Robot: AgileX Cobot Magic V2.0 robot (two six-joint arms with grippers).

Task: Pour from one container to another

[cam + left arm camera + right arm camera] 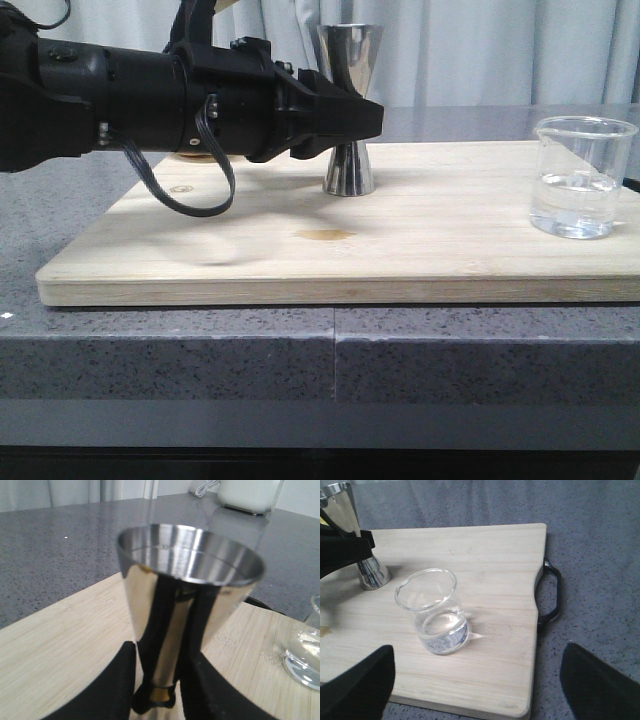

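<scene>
Pouring hadn't started imo: small clear glass beaker [583,176] sat w/ liquid on the pale wooden board [250,250], right gripper [470,690] spread wide near it, left gripper [372,122] closing round tall steel hourglass jigger [350,110]'s waist

You see the small clear glass beaker [582,177] upright near the wooden board's [300,240] right end, holding a little clear liquid. The tall shiny steel hourglass jigger [349,110] stands upright mid-board, well apart.
</scene>
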